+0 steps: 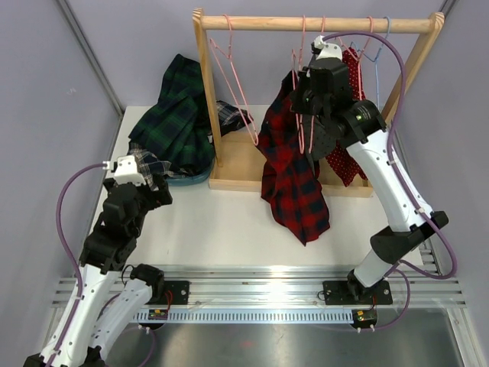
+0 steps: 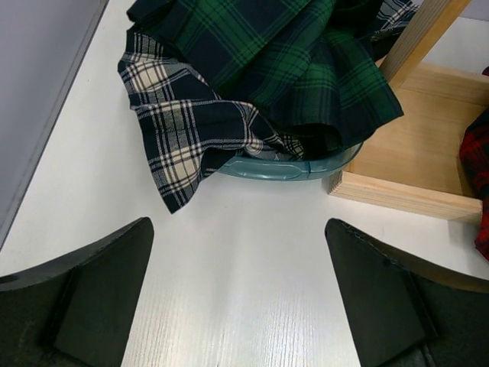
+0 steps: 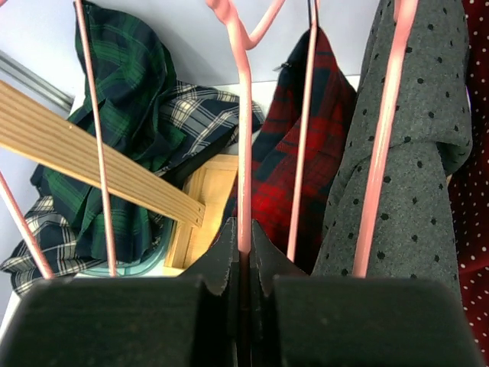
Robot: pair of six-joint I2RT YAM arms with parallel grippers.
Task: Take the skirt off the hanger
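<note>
So our right claw (image 3: 243, 238) pinches the pink hanger (image 3: 244, 145); left claw (image 2: 241, 294) hangs spread. Next we'd probably slide the red skirt (image 1: 294, 183) free.

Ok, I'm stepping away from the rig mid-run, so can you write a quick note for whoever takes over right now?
Right gripper: jaws shut on a pink hanger at the rack.
Left gripper: open, empty, above the table near the bin.
Red skirt: hanging at the rack, apparently on the gripped hanger.
Done: hanger gripped. Other skirts lie piled in and over the bin.
Left: get the red skirt off the hanger.
</note>
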